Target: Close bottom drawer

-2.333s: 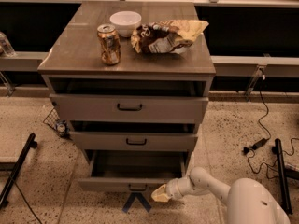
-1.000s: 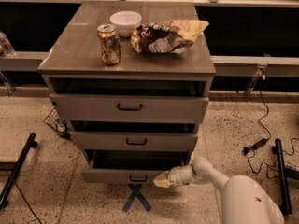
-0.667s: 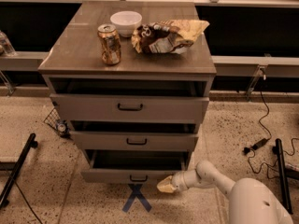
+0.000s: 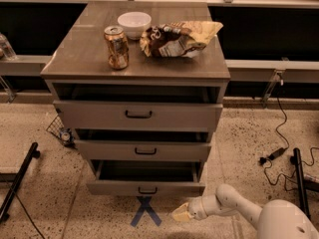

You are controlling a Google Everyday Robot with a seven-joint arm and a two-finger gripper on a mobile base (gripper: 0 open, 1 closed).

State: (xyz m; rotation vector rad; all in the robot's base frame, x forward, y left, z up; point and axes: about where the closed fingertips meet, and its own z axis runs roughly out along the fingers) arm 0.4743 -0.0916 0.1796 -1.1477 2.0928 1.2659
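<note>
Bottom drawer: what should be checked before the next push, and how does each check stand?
1. Shut state of the lowest grey laminate drawer: not ok, it stands out with its interior showing.
2. Contact of the gripper with its front: not ok, the gripper sits apart, low at the front right.
3. Speckled floor between them free: ok.
4. Drawer rim free of items: ok.
5. Gold drink can upright on the grey cabinet top: ok.

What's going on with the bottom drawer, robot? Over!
The hand: low, front-right of bottom drawer, apart. Drawer partly open. Flat blue tape cross on floor before it.
</note>
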